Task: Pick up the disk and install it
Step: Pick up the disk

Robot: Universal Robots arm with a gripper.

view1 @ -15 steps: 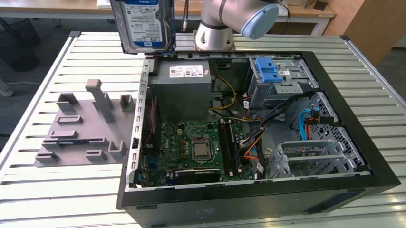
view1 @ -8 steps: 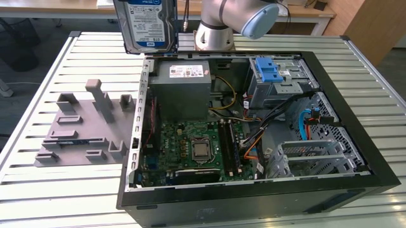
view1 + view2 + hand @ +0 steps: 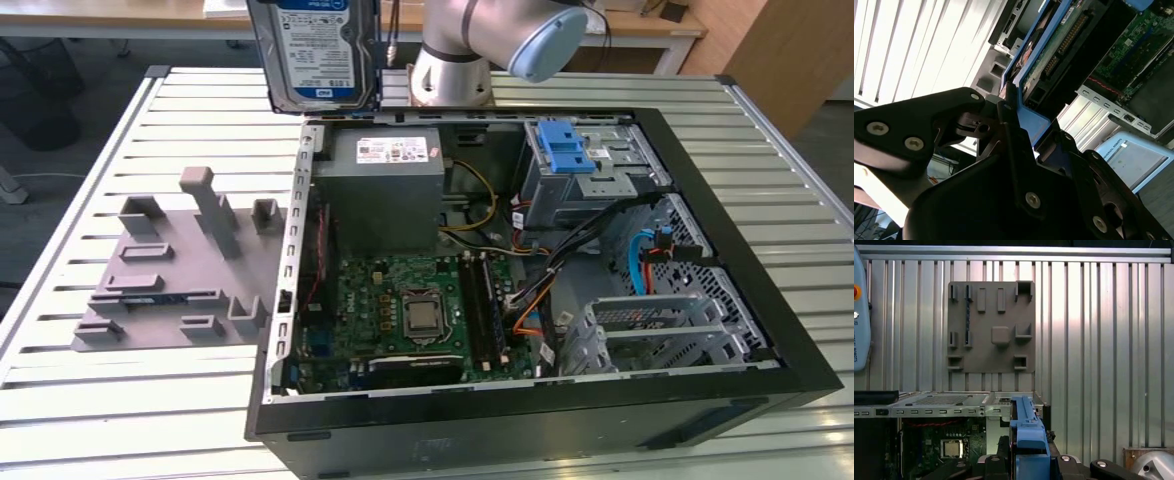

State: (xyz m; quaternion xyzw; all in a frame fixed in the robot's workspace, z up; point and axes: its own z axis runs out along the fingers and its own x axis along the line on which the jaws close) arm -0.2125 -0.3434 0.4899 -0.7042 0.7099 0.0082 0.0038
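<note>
Second wrist view: had the end effector (image 3: 1021,117) clenched on the disk (image 3: 1054,45) by its blue rail (image 3: 1035,125); judged it rigid, weighty, shock-sensitive.

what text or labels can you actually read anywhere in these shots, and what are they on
Nothing is clear enough to quote.
Blue-and-white label on the disk: printed, too small to read.
Sticker on the power supply: too small to read.
Markings on the motherboard: too small to read.
</note>
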